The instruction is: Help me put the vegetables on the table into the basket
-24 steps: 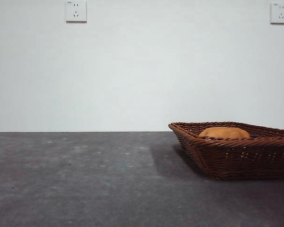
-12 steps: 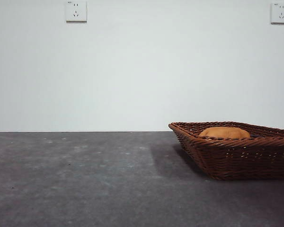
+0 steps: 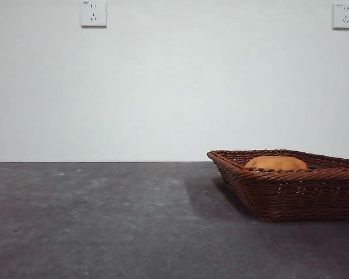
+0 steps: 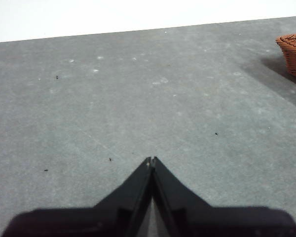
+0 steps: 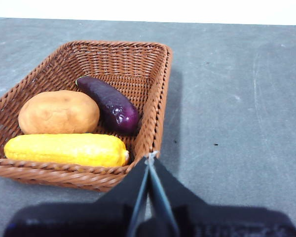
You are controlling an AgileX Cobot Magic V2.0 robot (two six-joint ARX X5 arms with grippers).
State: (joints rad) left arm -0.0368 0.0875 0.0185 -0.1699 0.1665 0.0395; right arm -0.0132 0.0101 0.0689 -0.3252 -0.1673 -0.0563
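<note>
The wicker basket stands on the dark grey table at the right in the front view. In the right wrist view the basket holds the yellow corn cob, the orange-brown potato and the purple eggplant. Only the potato's top shows over the rim in the front view. My right gripper is shut and empty, just outside the basket's near corner. My left gripper is shut and empty over bare table, with a basket corner far off.
A white wall with two sockets stands behind the table. Neither arm shows in the front view.
</note>
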